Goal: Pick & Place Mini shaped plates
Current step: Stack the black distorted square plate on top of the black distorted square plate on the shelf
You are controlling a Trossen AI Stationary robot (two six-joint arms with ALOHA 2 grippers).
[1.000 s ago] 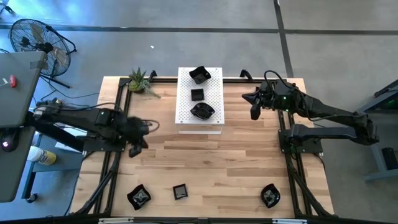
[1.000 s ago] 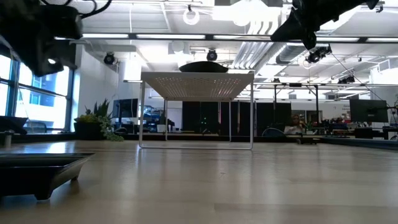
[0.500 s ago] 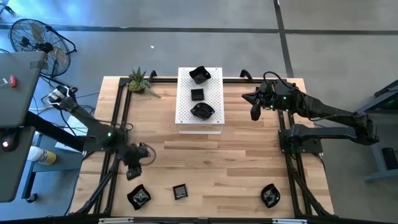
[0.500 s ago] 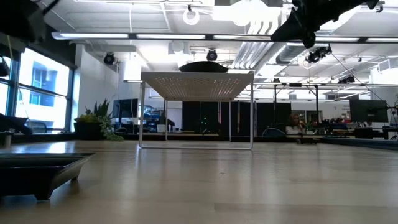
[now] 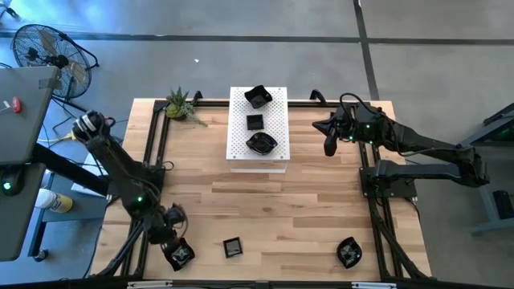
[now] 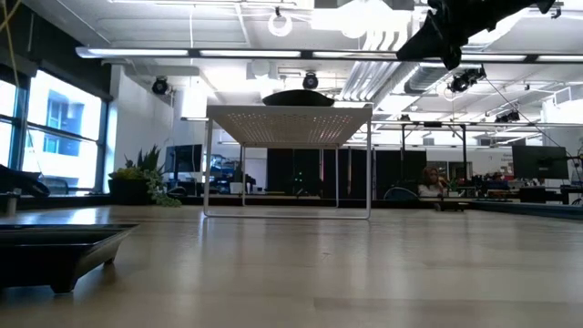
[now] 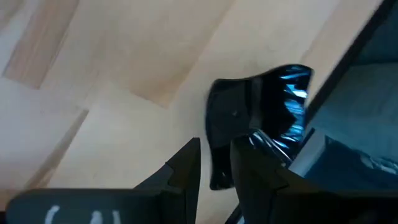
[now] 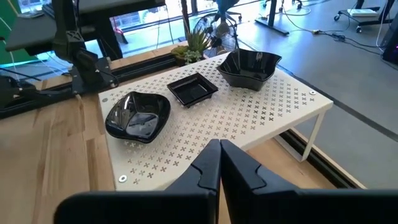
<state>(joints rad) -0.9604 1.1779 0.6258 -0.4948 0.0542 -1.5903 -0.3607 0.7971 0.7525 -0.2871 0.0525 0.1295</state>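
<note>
Three mini shaped plates sit on unlabelled white board.

Two dark jointed arms (small green lights aglow); black cables trailing.

Grey concrete floor fills the upper part of the high view, crossed by dark seam lines. A black floor fan sits at upper left, a grey desk along the left edge. The low view shows an open office: tall windows at left, white ceiling with strip lights and ducting, monitors at right, potted plants at left.
</note>
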